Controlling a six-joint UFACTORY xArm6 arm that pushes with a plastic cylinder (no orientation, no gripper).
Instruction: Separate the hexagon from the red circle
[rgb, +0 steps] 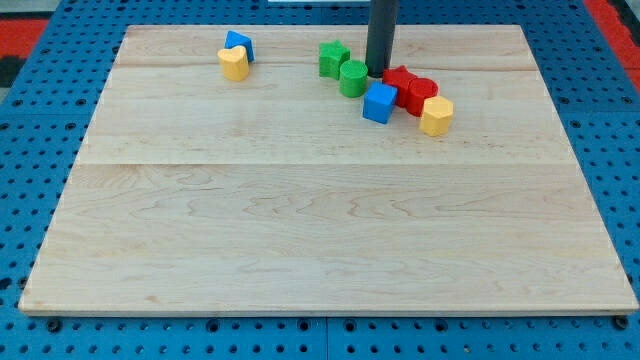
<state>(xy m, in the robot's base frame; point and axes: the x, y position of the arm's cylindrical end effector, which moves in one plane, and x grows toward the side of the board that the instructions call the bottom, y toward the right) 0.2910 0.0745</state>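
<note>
Straight dark grey rod — my tip (377, 74) — smooth, unmarked.

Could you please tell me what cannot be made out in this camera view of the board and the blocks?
- The rod's upper part: cut off by the view's top edge; only my tip shows, between the green cylinder and the red blocks.
- The red blocks' shapes: they overlap, and the blue cube and yellow hexagon cover their fronts.
</note>
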